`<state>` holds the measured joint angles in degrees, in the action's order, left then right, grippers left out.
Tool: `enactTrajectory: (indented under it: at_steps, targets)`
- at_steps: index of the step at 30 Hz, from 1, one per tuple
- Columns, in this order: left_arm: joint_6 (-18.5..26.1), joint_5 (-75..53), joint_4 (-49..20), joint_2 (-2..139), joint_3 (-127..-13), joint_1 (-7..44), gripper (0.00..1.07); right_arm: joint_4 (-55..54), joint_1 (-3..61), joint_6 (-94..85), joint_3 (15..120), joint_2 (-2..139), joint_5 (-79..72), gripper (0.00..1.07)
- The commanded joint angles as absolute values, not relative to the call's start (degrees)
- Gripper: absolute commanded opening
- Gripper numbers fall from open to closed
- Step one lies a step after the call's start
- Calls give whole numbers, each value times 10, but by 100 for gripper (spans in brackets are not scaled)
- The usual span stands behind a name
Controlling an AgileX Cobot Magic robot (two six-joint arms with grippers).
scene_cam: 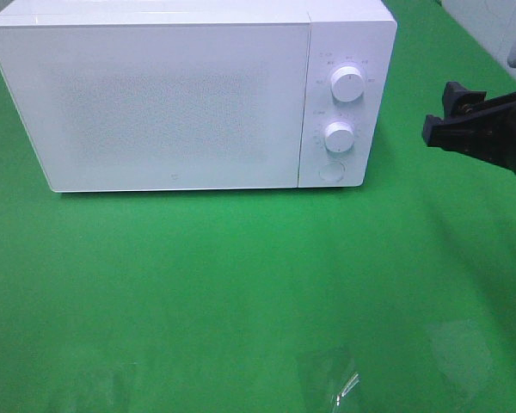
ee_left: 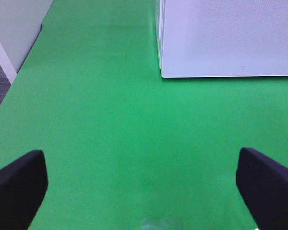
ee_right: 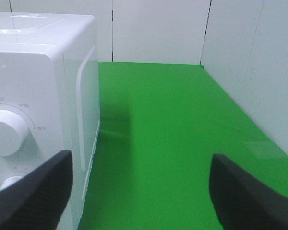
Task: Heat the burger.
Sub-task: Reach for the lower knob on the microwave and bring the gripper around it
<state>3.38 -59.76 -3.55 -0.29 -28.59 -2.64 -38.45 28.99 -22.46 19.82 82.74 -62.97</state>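
So, nearest: bare green cloth-covered table (scene_cam: 241,292), with one clear shiny scrap (scene_cam: 346,384) near its front edge, can't tell what it is. Black two-finger left tool (ee_left: 141,165) hovers low over the table, released, jaws spread wide, nothing between them; I'd guess it's parked clear of the door swing. Black right tool (scene_cam: 443,112) hangs just beside the control side, also released and empty, probably lined up to work the dials. Further back is a white box-shaped microwave oven (scene_cam: 172,103), frosted front door (scene_cam: 155,103) shut, round white upper knob (scene_cam: 348,84) and lower knob (scene_cam: 339,136) above a round button (scene_cam: 331,171). The door hides whatever is inside. The burger shows in no view: inside or not, cannot tell. Pale wall panels (ee_right: 158,28) behind
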Motion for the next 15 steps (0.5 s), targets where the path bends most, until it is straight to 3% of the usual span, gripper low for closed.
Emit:
enactTrajectory:
  at_steps: [1, 7, 15]
  targets:
    - [35, -593, -40, -17, -285, -26, 100, -420, 318, -230, 197, 844, -661, 76]
    - [35, -593, -40, -17, -285, -26, 100, -493, 401, -224, 199, 903, -724, 76]
    - [35, -593, -40, -17, -285, -26, 100, -508, 435, -208, 242, 956, -734, 76]
